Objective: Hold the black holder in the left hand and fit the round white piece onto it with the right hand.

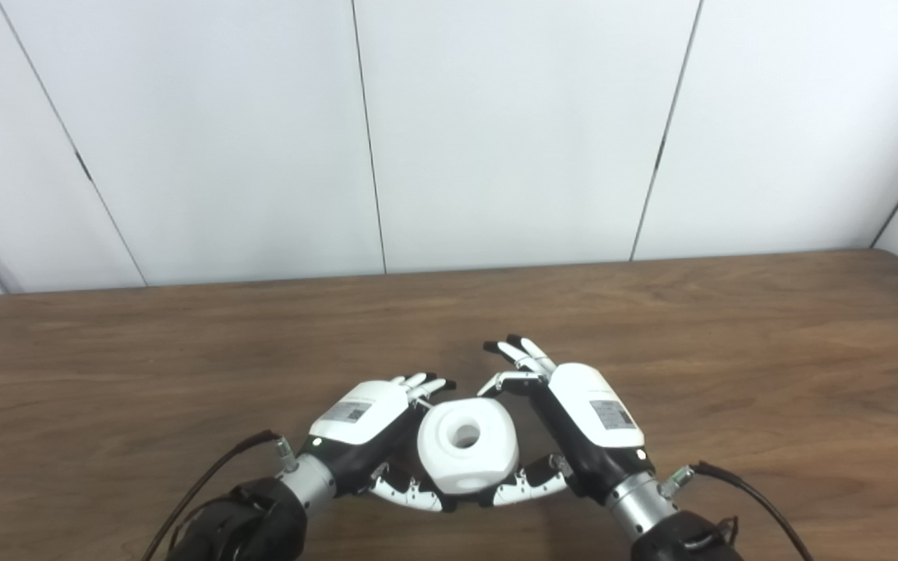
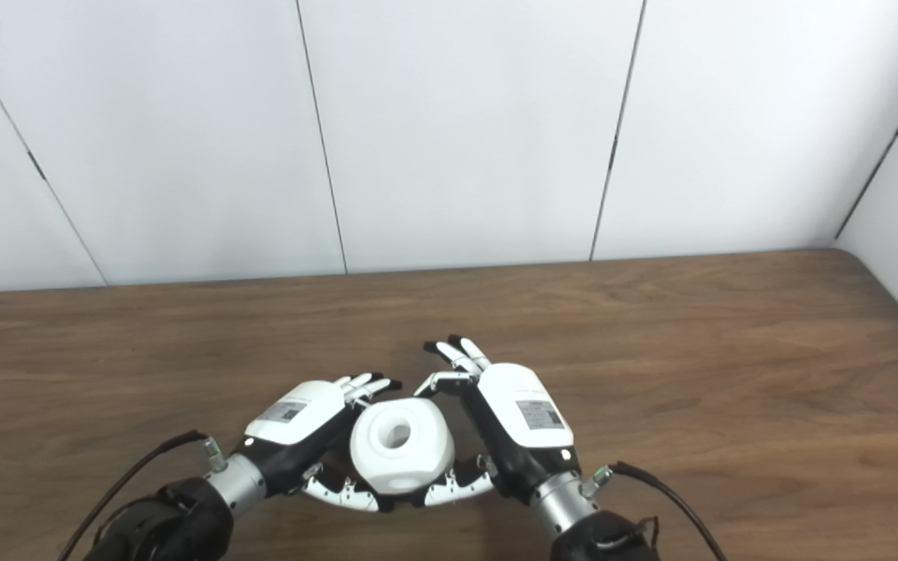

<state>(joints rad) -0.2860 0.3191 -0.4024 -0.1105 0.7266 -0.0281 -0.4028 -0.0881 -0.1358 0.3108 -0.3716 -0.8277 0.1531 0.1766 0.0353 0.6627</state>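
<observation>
Both my wrists come in at the bottom edge w/ black cables trailing off them. Between them sits the round white piece (image 1: 466, 445), a chunky rounded block w/ a round hole on its top face, low over the wooden table (image 1: 730, 343), near its front edge. My left hand (image 1: 363, 428) is pressed against the piece's left side, fingers (image 1: 424, 385) straight out by the far edge & thumb touching the lower left, so it's not clearly gripping it. My right hand (image 1: 585, 417) flanks the right side: thumb (image 1: 527, 485) touches the piece's lower right, index finger bends in to the far edge, but its other fingers (image 1: 523, 358) are spread & lifted clear of it. Black holder: can't make it out, maybe hidden under the piece. White wall panels (image 1: 496, 125) behind.
</observation>
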